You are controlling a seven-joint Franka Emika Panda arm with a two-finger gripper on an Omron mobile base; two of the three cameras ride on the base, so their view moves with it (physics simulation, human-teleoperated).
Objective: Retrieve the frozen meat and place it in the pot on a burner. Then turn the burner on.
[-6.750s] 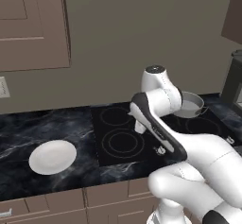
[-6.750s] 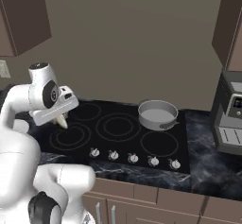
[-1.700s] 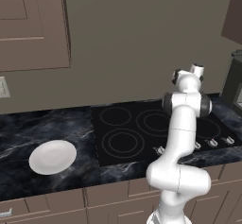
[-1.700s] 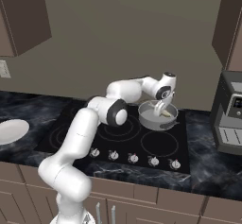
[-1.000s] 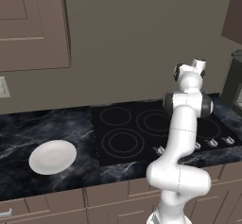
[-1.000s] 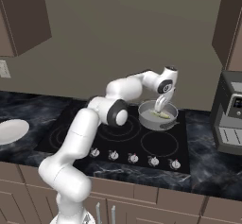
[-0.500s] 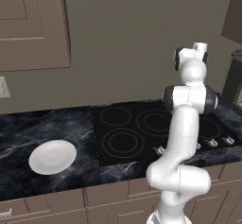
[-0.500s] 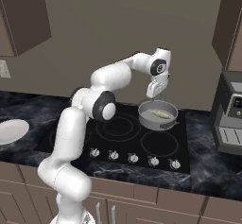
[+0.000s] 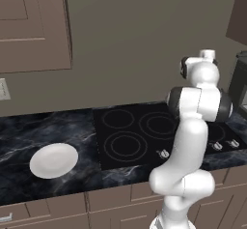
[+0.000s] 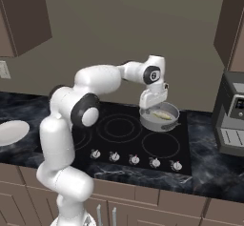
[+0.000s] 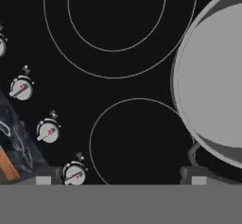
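The pot (image 10: 160, 117), wide, shallow and grey, stands on the back right burner of the black cooktop (image 10: 119, 129). The frozen meat (image 10: 162, 115), a small yellowish fish, lies inside it. My gripper (image 10: 152, 104) hangs open just above the pot's left rim, pointing down, with nothing between its fingers. In the hand view the gripper (image 11: 118, 180) looks down on a bare burner ring, with the pot (image 11: 215, 83) at the right edge and the fish out of frame. In the left base view my own arm hides the pot.
A row of burner knobs (image 10: 134, 159) runs along the cooktop's front edge; three knobs (image 11: 47, 132) appear at the left of the hand view. A round white plate (image 9: 54, 160) lies on the dark marble counter to the left. A coffee machine (image 10: 231, 120) stands at the right.
The gripper has lifted out of the pot, leaving the fish lying in it. It has shifted a little toward the front, and its jaws stay wide.
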